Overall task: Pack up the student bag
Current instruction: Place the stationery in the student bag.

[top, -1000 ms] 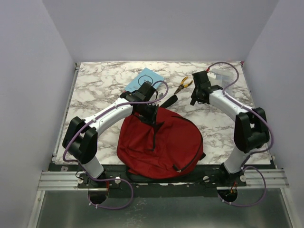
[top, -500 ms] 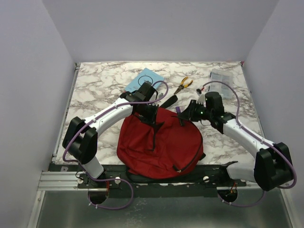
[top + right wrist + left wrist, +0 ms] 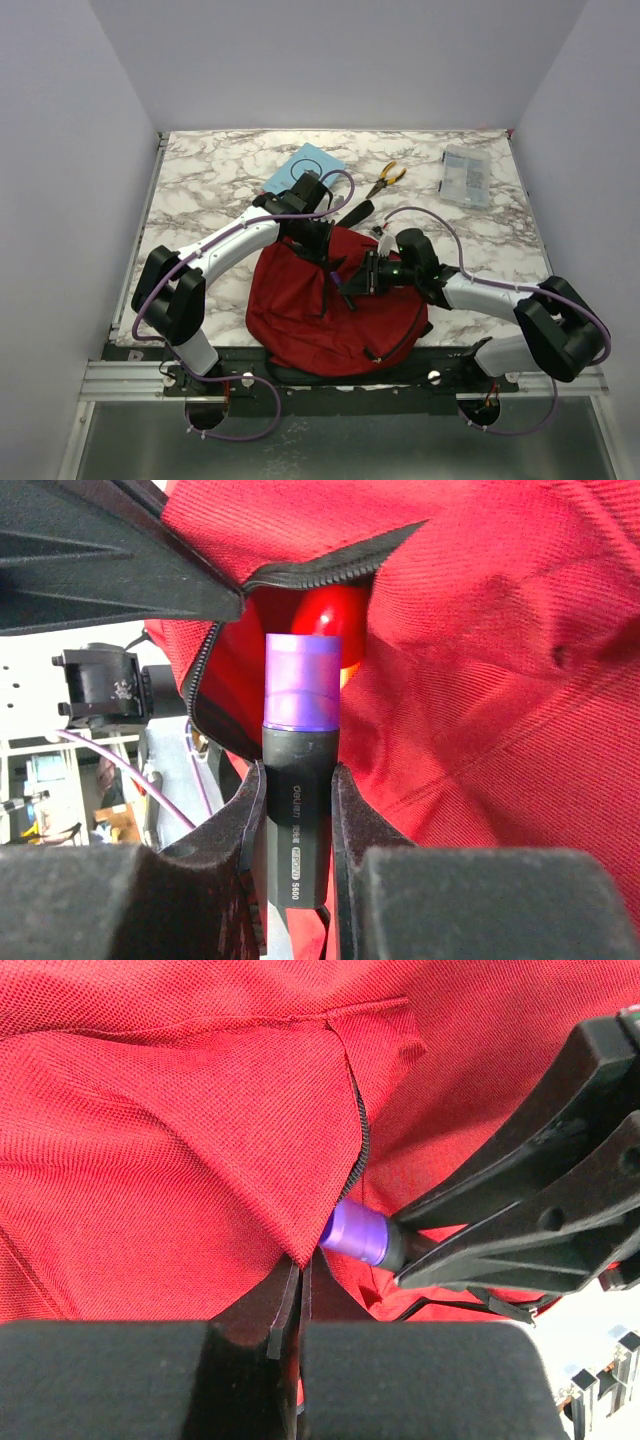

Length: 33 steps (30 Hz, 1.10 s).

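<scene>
Loading a marker looks like the step in hand. The dark red student bag [image 3: 300, 310] lies flat at the near edge of the marble bench [image 3: 200, 180], between the two arm bases. The left fingers [image 3: 290, 1305] are pressed together on a flap of its fabric beside the black zipper, propping the mouth open as a narrow gap. The right fingers [image 3: 357, 282] pinch the black barrel of a purple-capped marker [image 3: 298, 695], with the cap aimed at the lip of that gap. Next, the marker probably needs pushing past the zipper teeth and well inside before the right fingers spread, with the flap held up meanwhile. Pliers [image 3: 386, 179], a blue booklet [image 3: 305, 165] and a clear case [image 3: 466, 177] lie farther back.
</scene>
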Available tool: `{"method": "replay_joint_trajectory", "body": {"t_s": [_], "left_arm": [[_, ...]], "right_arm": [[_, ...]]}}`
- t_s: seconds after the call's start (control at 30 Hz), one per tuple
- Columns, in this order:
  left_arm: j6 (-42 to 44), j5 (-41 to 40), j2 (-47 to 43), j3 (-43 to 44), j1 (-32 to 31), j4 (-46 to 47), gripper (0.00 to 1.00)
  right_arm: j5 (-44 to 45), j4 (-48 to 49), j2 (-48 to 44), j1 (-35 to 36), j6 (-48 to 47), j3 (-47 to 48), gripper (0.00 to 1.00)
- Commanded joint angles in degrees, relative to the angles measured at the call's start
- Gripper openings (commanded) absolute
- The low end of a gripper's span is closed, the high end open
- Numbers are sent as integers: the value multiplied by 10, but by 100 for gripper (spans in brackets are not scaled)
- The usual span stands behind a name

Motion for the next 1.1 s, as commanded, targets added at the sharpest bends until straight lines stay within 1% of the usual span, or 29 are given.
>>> {"method": "replay_joint_trajectory", "body": {"t_s": [0.0,0.17,0.33,0.47,0.6,0.67,0.8,0.97,1.07], "left_arm": [[-1,12,0,13,-3,7,0],[-2,14,-4,13,-3,7,0],[-2,13,-6,12,-4,7,0],[-2,13,-8,11,-4,7,0],[-3,14,-8,11,-5,7,0],[-3,14,-8,11,-5,7,0],[-2,13,-9,11,-5,7,0],[-2,14,-8,11,-6,7,0],[-2,15,-9,11,-7,7,0]], "right_arm": [[25,82,22,23,39,1,1],[99,123,34,34,49,-9,1],[158,174,77,41,64,-8,1],[193,239,111,66,99,-6,0],[278,270,126,105,134,-3,1],[326,266,131,129,140,7,1],[392,265,151,147,151,23,1],[441,257,172,148,159,36,1],[465,260,168,149,163,32,2]]}}
